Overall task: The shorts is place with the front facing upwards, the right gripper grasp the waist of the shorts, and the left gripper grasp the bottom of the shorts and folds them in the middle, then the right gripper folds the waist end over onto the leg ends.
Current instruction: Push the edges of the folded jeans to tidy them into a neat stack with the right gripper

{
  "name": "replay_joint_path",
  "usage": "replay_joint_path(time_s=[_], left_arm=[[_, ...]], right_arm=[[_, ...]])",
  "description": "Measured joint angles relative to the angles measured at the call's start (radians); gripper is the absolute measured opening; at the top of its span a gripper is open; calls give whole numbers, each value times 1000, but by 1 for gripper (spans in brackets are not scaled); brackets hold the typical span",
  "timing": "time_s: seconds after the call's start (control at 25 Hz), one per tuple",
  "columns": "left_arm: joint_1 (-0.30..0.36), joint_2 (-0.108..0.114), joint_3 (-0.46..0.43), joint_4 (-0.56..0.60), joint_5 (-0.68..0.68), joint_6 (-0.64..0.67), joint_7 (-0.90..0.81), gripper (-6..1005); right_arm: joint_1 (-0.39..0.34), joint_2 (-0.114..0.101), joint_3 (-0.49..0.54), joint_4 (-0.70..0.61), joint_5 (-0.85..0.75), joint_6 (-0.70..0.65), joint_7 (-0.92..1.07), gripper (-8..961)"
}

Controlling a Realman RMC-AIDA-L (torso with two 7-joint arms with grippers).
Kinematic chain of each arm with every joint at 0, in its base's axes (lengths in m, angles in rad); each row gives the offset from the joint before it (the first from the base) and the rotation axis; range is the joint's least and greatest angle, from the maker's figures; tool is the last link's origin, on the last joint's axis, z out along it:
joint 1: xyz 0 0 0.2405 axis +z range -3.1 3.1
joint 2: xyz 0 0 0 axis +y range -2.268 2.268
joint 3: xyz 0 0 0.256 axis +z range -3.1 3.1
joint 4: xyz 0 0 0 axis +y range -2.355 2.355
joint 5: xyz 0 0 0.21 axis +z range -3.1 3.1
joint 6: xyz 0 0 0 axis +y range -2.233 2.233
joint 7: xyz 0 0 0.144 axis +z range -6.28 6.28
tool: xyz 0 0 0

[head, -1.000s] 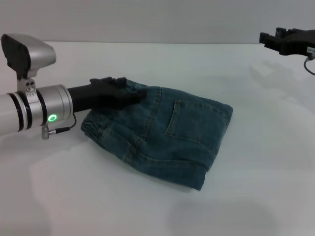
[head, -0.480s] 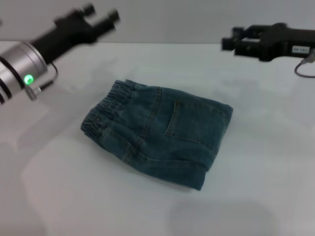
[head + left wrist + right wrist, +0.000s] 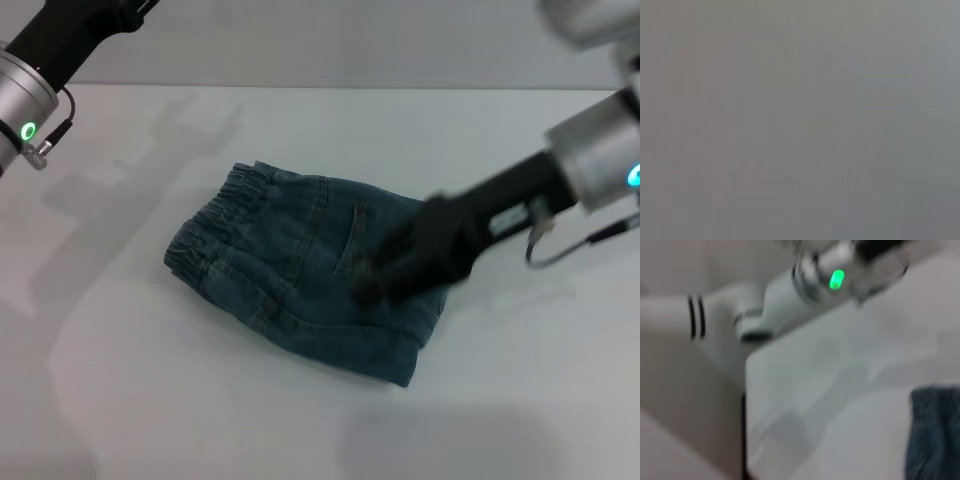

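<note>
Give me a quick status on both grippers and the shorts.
Right gripper well above the shorts, fingers unclear. Left gripper out of frame, its arm raised far left. Shorts folded into a bundle, waistband facing left. Nothing in the way.

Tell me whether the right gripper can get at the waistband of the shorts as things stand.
Probably yes. The right gripper is well above the folded shorts, the waistband lies uncovered, and the left gripper is raised away at the far left edge.
</note>
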Motion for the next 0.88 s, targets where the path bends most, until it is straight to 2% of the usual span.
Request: replay_joint_path(time_s=[0.2, 0.4, 0.88], left_arm=[[-14, 0, 0, -29, -44, -7, 63, 785], [-15, -1, 0, -39, -64, -9, 71, 785], [-10, -2, 1, -55, -71, -4, 72, 784]], right_arm=[[66, 26, -47, 84, -90, -12, 13, 493], [89, 39, -58, 130, -161, -12, 25, 493], [79, 49, -61, 194, -242, 109, 32, 493]])
